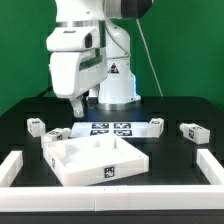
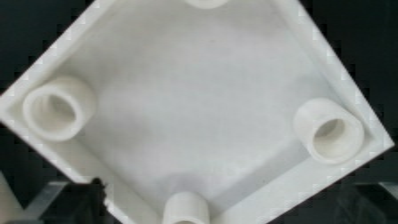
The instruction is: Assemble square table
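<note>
- My fingers (image 1: pixel 77 108) hung above the square table slab (image 1: pixel 95 160), clear of it; they were apart.
- The slab lay hollow side up, corner sockets (image 2: pixel 54 110) showing, near the tabletop (image 1: pixel 25 145) edge closest to the exterior camera.
- Four legs (image 1: pixel 35 125) lay loose beyond it, two toward each side edge.

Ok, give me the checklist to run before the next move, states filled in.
1. Tabletop lies hollow side up: ok.
2. Sockets seen in the wrist view are empty: ok.
3. Leg at the exterior view's right lies loose, apart from the tabletop: ok.
4. End effector hangs above the tabletop, not touching it: ok.
5. End effector open and holding nothing: ok.
</note>
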Tool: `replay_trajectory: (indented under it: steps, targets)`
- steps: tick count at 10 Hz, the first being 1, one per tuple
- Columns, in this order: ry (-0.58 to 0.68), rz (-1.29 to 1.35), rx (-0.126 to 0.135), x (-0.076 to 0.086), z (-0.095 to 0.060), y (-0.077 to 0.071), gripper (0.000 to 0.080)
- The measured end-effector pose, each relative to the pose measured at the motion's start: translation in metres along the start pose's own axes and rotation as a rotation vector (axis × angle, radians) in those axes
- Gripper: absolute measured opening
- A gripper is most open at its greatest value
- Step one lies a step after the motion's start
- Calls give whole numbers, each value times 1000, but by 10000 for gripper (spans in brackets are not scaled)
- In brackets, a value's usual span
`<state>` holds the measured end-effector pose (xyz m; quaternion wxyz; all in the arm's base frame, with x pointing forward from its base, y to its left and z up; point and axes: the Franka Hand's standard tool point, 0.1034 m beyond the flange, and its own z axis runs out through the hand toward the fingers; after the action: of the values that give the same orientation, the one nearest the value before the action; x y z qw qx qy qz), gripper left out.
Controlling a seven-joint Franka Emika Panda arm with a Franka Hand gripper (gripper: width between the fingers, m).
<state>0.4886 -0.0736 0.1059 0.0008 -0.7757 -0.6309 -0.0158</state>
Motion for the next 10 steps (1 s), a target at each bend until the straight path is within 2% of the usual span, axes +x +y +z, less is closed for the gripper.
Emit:
replay_trajectory:
  steps: [2,3,4,5,6,8,10]
  targets:
    - [-7,-128,5,-3,3,-2,650]
    - [-10,-281,-41,-6,15,-6,650]
    - [-17,-353,-64,-9,30,-20,650]
    - [-28,-504,-53,-14,43,-32,650]
    - [-37,-640,-44,-17,51,-34,650]
    - [-53,-737,-37,-21,52,-34,650]
    - [-51,-701,-36,-21,54,-36,650]
